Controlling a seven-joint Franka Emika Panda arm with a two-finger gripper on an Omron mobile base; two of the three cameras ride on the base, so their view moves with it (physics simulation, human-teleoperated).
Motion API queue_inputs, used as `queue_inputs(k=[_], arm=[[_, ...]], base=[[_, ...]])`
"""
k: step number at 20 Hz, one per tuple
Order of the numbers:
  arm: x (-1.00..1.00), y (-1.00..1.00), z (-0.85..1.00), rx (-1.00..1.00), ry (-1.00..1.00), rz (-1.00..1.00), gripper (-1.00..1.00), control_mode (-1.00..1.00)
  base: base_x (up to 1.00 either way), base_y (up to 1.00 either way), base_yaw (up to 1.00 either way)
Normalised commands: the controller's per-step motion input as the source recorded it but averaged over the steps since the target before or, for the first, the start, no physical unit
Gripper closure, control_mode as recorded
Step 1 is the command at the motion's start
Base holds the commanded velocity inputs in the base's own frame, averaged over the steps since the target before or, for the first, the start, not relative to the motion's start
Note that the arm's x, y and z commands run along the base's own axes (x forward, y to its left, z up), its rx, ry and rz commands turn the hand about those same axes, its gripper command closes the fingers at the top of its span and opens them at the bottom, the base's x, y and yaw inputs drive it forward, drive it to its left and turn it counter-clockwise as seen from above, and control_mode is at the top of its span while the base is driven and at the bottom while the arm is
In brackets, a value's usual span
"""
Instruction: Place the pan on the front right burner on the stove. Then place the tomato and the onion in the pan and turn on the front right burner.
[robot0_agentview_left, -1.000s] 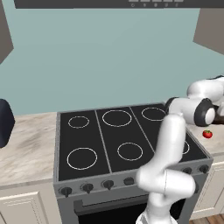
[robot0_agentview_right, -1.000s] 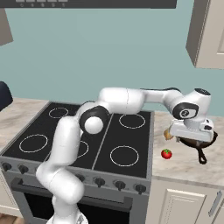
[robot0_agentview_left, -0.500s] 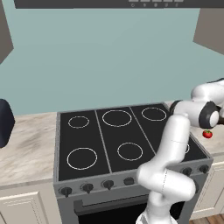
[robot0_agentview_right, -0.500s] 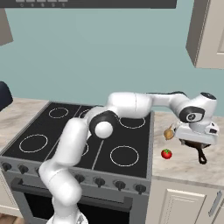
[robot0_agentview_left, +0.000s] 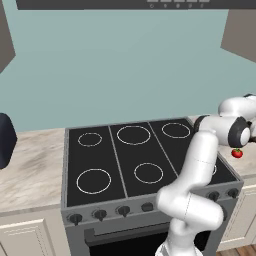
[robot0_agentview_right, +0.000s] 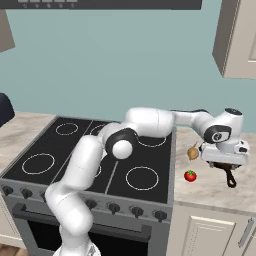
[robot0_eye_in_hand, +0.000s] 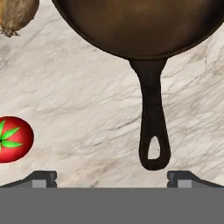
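Note:
The pan lies on the marble counter right of the stove, its long black handle pointing toward my hand. My gripper hovers over the handle end, open, fingertips wide apart with nothing between them. From the right base view the hand covers most of the pan, and only the handle sticks out. The tomato sits on the counter beside the stove edge. The onion lies farther back. The front right burner is bare.
A row of dark knobs runs along the stove front. A dark rounded object stands on the left counter. A wall cabinet hangs above the right counter. My arm stretches across the stove's right panel.
The arm has swung slightly further right, keeping the hand over the pan and its handle. Pan, tomato and onion have not moved.

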Motion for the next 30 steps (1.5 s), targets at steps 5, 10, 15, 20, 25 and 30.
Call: queue_inputs(k=[5,10,15,20,25,30], arm=[[0.18,-0.13,-0.25,0.0,0.0,0.02,-1.0,-1.0],[0.1,-0.25,-0.18,-0.02,0.0,0.0,-1.0,-1.0],[0.12,-0.24,-0.19,0.0,0.0,0.0,-1.0,-1.0],[0.17,-0.25,-0.17,0.0,0.0,0.0,-1.0,-1.0],[0.16,-0.24,-0.17,0.0,0.0,0.01,-1.0,-1.0],[0.07,-0.11,-0.23,0.02,0.08,0.02,-1.0,-1.0]], base=[[0.0,0.0,0.0],[0.0,0.0,0.0],[0.0,0.0,0.0],[0.0,0.0,0.0],[0.0,0.0,0.0],[0.0,0.0,0.0]])
